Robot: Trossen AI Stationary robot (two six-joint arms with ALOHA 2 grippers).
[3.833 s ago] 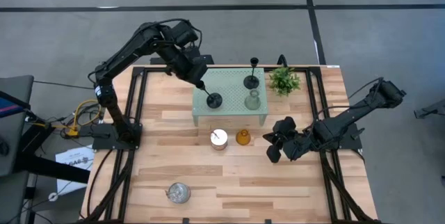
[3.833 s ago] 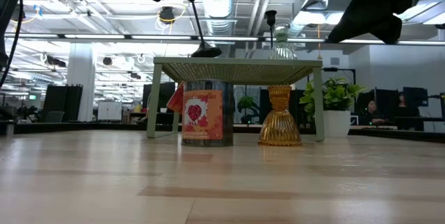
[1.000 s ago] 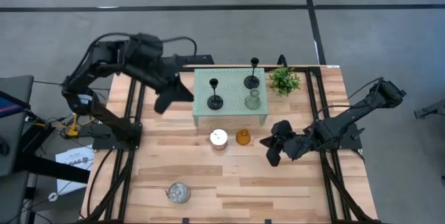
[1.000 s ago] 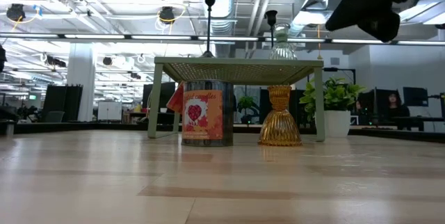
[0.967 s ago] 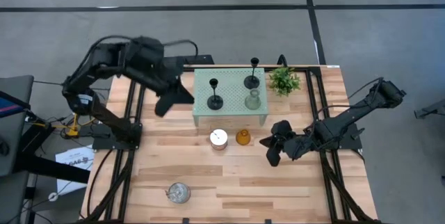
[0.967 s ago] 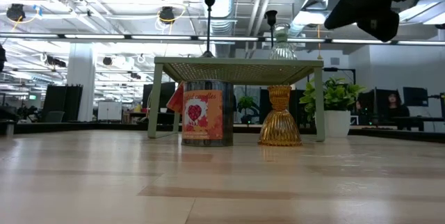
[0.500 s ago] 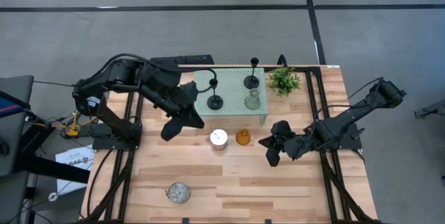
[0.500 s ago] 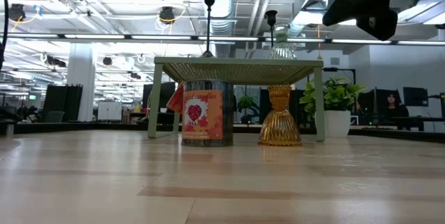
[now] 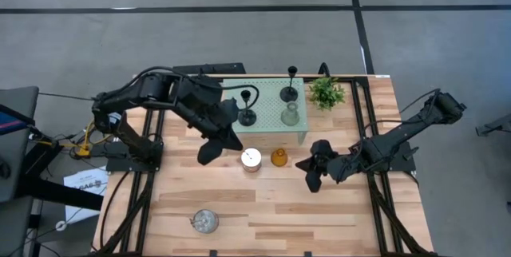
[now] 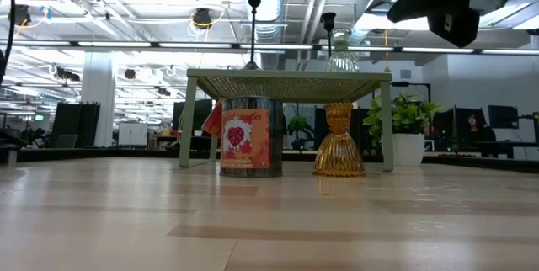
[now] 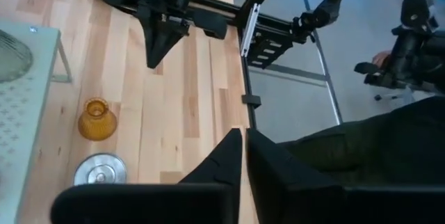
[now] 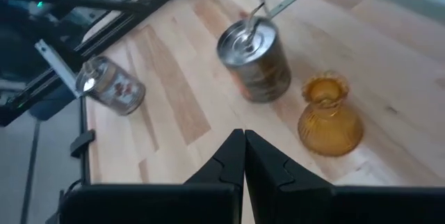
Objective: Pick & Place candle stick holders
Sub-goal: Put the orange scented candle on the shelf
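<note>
Two slim black stemmed holders (image 9: 247,114) (image 9: 288,91) and a clear glass holder (image 9: 291,115) stand on the pale green stand (image 9: 267,133). In front of it a silvery cup (image 9: 251,159) and an amber glass holder (image 9: 279,158) rest on their bases on the table. Another silvery cup (image 9: 205,222) sits near the front left. My left gripper (image 9: 205,156) hovers shut just left of the first cup, with nothing in it. My right gripper (image 9: 310,180) waits shut to the right of the amber holder, above the table (image 10: 438,6).
A small potted plant (image 9: 326,92) stands at the stand's far right corner. Black frame rails (image 9: 156,137) run along both table sides. Bare wood lies between the front cup and the right edge.
My left gripper has swung from beyond the stand's left end toward the table's near edge and right, sinking a little, and now hangs beside the silvery cup in front of the stand. The left black holder, tilted before, now stands upright; the other holders have not moved.
</note>
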